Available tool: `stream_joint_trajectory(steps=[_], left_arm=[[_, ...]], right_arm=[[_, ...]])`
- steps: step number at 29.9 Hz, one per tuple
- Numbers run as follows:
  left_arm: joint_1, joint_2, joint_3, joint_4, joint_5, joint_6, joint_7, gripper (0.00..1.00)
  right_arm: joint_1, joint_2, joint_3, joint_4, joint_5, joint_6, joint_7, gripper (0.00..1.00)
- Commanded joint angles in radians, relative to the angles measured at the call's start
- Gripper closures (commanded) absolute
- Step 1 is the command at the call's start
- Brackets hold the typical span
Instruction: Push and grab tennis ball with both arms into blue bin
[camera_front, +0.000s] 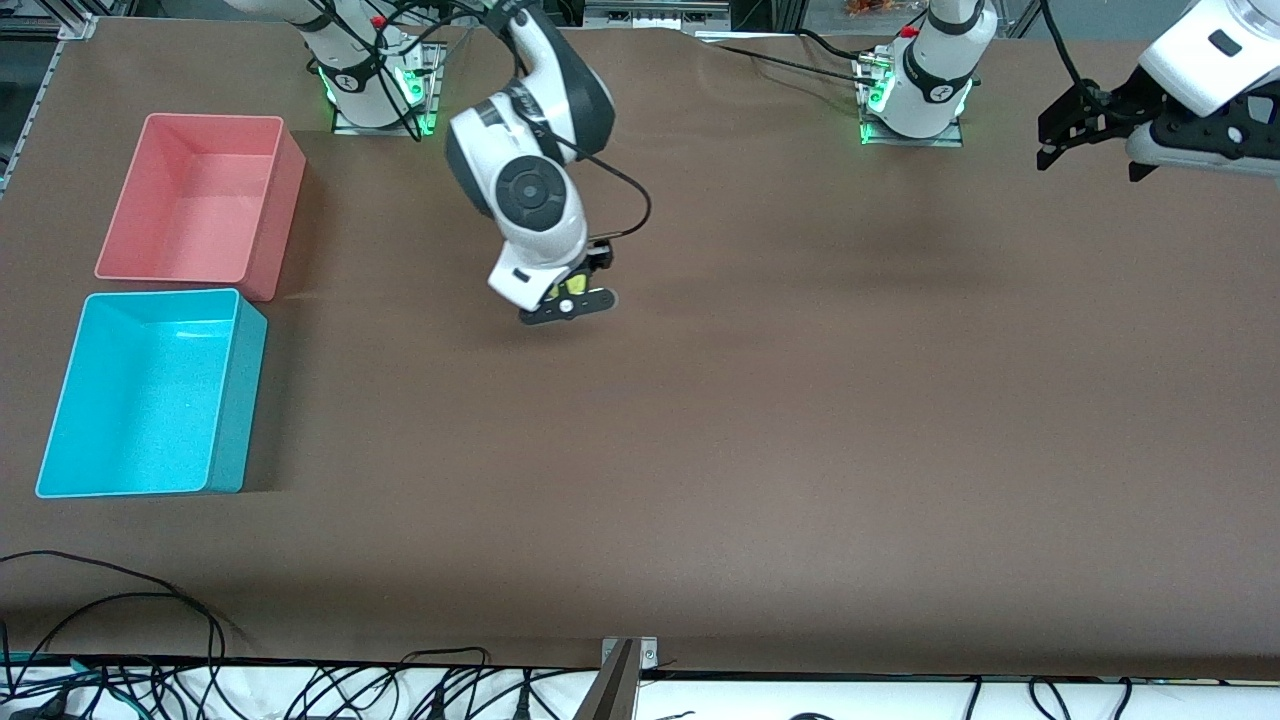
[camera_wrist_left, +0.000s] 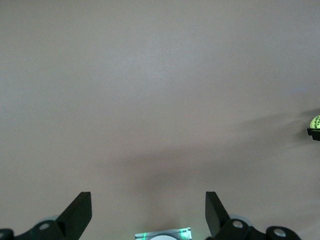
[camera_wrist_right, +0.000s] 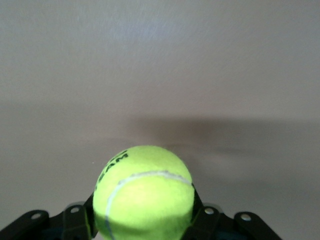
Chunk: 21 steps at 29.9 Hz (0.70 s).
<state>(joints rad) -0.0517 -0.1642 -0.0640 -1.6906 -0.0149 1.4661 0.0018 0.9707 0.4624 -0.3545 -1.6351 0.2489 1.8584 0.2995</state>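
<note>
The tennis ball (camera_wrist_right: 143, 189) sits clamped between the jaws of the right gripper (camera_front: 566, 300), lifted off the desk (camera_front: 800, 400) and hanging over bare brown surface toward the right arm's end, well apart from the blue bin (camera_front: 150, 392). Being round, the ball has no long axis; in the right wrist view its white seam curves across the upper face, and dark printed lettering runs up one shoulder of the fuzz. In the front view only a sliver of yellow-green shows between the black fingers.

The blue bin stands open side up near the edge of the desk at the right arm's end, its long axis running toward and away from the front camera. The pink bin (camera_front: 205, 200) stands just beside it, farther from the front camera, aligned the same way.

The left gripper (camera_front: 1075, 128) waits in the air over the left arm's end of the desk, far from the blue bin, its jaws spread wide with nothing between them.

The desk is covered in a matte brown sheet. Black cables (camera_front: 120, 620) trail along the edge nearest the front camera, and green lights glow at both arm bases
</note>
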Motion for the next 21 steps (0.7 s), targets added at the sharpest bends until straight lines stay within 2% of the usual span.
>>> stream_joint_trajectory(steps=[1,5,11,15,18,21], left_arm=[[0.004,0.038,0.003,0.058,-0.028,-0.032,-0.01,0.0],[0.004,0.038,0.003,0.058,-0.027,-0.032,-0.011,0.0],[0.003,0.038,0.003,0.06,-0.022,-0.03,-0.005,0.0],[0.003,0.038,0.003,0.058,-0.022,-0.03,-0.011,0.0],[0.003,0.04,0.003,0.06,-0.016,-0.027,-0.011,0.0],[0.006,0.038,0.009,0.062,-0.017,-0.021,-0.011,0.0]], right_arm=[[0.01,-0.025,-0.104,0.044,-0.04,-0.116,-0.117,0.65],[0.01,-0.056,-0.211,0.047,-0.042,-0.174,-0.253,0.65],[0.01,-0.065,-0.404,0.06,-0.042,-0.251,-0.492,0.65],[0.008,-0.064,-0.523,0.058,-0.042,-0.258,-0.667,0.65],[-0.004,-0.057,-0.583,0.058,-0.043,-0.258,-0.758,0.65],[-0.039,-0.054,-0.604,0.058,-0.042,-0.258,-0.825,0.65]])
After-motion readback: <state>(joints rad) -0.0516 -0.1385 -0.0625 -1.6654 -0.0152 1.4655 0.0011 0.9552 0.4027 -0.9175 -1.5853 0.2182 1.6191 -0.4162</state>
